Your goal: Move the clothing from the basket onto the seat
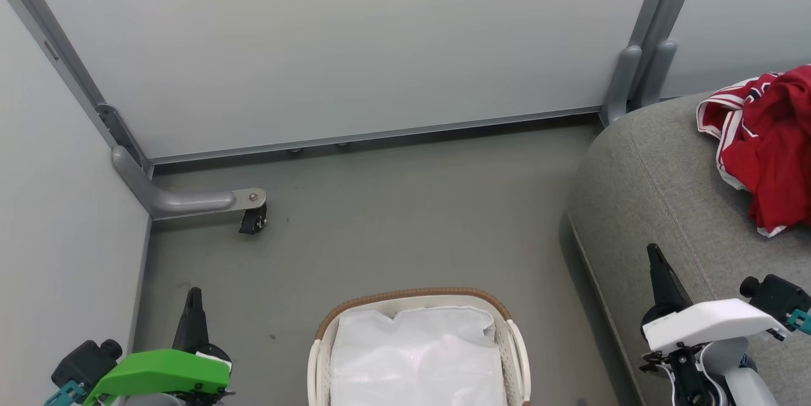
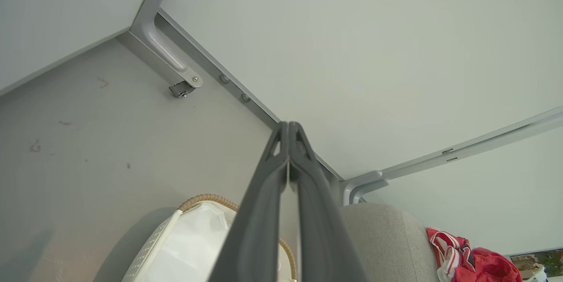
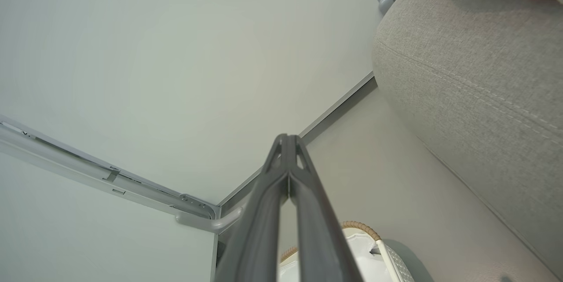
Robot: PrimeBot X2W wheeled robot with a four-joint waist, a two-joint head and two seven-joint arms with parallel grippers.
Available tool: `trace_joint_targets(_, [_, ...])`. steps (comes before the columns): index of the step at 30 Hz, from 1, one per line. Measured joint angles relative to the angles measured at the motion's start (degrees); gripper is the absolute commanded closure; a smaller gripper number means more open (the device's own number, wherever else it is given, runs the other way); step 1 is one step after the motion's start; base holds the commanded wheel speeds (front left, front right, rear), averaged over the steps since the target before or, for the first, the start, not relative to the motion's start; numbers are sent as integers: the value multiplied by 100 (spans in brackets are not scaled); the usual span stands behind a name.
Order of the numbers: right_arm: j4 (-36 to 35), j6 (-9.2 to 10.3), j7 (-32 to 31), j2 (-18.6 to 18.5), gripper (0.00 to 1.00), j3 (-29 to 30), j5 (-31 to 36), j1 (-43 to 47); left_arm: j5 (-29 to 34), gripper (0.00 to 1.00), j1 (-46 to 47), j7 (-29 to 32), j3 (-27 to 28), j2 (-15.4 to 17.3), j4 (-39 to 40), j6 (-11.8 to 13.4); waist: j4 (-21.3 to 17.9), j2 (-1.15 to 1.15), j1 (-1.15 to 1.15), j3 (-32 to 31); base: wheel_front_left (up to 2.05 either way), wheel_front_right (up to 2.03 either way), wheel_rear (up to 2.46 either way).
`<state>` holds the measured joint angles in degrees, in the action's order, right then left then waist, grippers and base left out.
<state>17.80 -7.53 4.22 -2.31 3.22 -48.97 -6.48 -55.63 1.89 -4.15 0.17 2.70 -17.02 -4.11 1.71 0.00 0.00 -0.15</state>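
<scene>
Nearest, left gripper point(image 1: 194, 295) and right gripper point(image 1: 652, 251) are clenched, empty; basket point(image 1: 412, 294) at 6 o'clock, clothing point(image 1: 773, 140) on the seat point(image 1: 646, 190) at 3.

The red clothing point(image 1: 770, 140), one piece striped at its trim, lies crumpled on the grey seat point(image 1: 652, 190), far right. The cream basket point(image 1: 418, 349) sits near, holding its white liner.

From the head we look steeply down on the floor point(image 1: 393, 228), with the basket point(image 1: 415, 293) at our 6 o'clock and the seat point(image 1: 652, 190) at 3 o'clock. Our wrist cameras sit low, sighting along the left claw point(image 2: 289, 124) and the right claw point(image 3: 288, 137) toward the partition walls point(image 2: 374, 53). All three views share basket, seat and clothing point(image 1: 770, 140).
</scene>
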Motion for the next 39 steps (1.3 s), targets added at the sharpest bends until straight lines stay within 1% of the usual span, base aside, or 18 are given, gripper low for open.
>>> trace_joint_targets(20, [-115, 1, -346, -10, 100, 108, -1360, 0, -1170, 100, 126, 331, 196, 0, 88, -94, -43, 0, 0, 8, 0, 0, 0])
trace_joint_targets(39, [-209, 2, -617, -22, 100, 183, -2441, 0, -2063, 100, 218, 605, 358, 0, 165, -191, -83, 0, 0, 15, 0, 0, 0])
